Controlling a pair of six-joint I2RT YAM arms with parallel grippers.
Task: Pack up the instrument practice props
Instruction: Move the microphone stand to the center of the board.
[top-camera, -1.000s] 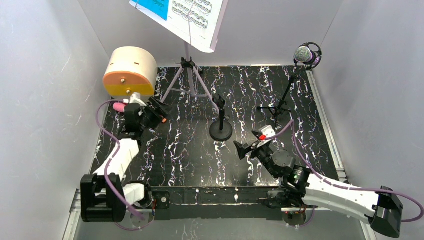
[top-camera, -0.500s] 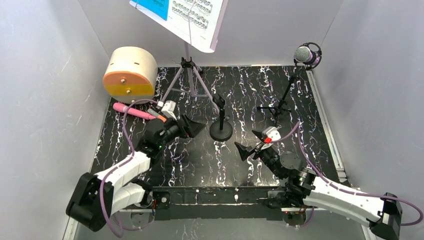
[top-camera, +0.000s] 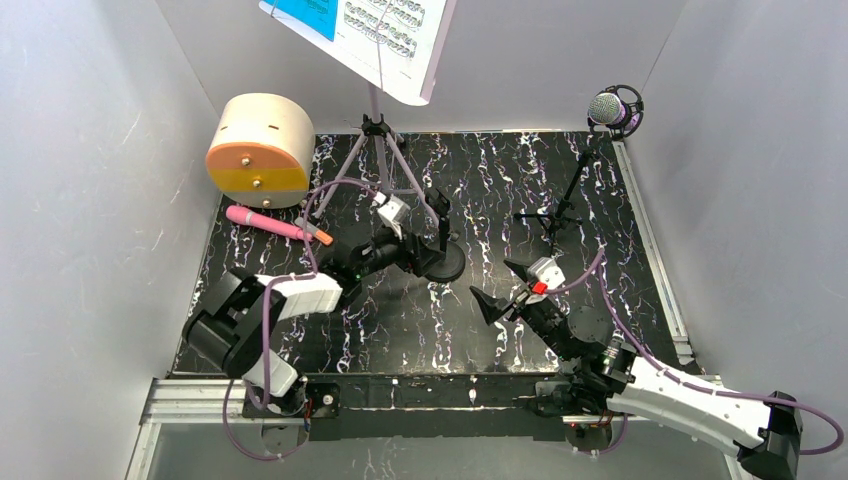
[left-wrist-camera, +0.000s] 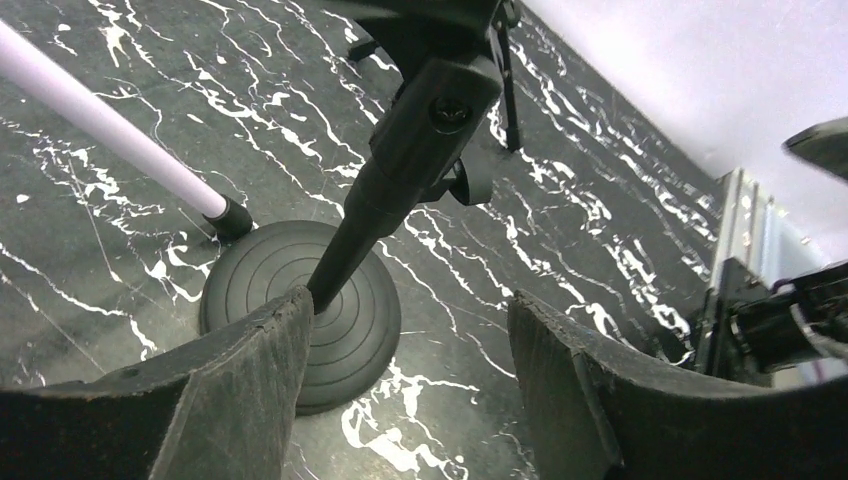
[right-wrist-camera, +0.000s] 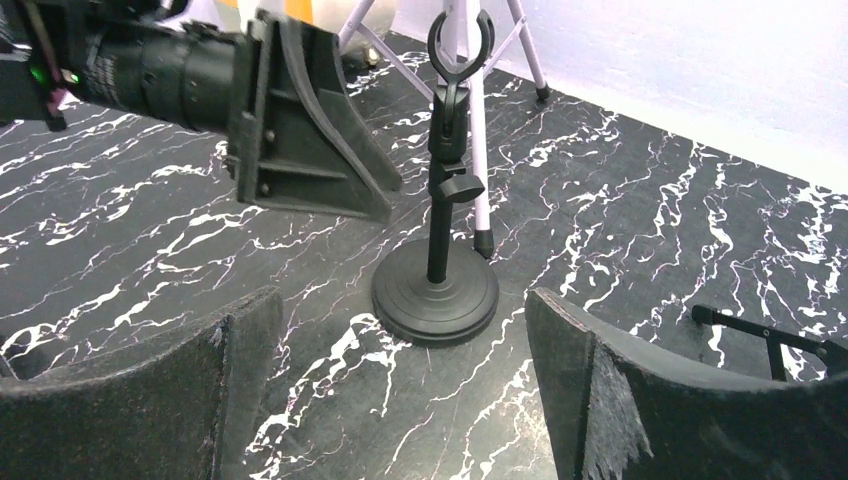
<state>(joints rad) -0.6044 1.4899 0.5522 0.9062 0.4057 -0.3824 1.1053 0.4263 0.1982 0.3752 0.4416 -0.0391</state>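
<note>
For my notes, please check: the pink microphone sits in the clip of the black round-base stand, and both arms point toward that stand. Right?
No. The clip of the black round-base stand is empty; the pink microphone lies on the table near the round wooden box, as the top and right wrist views show. The rest is right.

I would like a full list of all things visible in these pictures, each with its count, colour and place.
handheld microphone: one, pink, lying at table left
drum-shaped case: one, cream, orange face, far left corner
music stand: one, lilac, far centre
sheet music: one set, blue and white, on music stand
desk microphone stand: one, black, table centre, clip empty
mesh microphone: one, silver, far right corner
tripod: one, black, under mesh microphone
table: one, black, white veins
left gripper: one, black, open, at desk microphone stand
right gripper: one, black, open, right of centre
</note>
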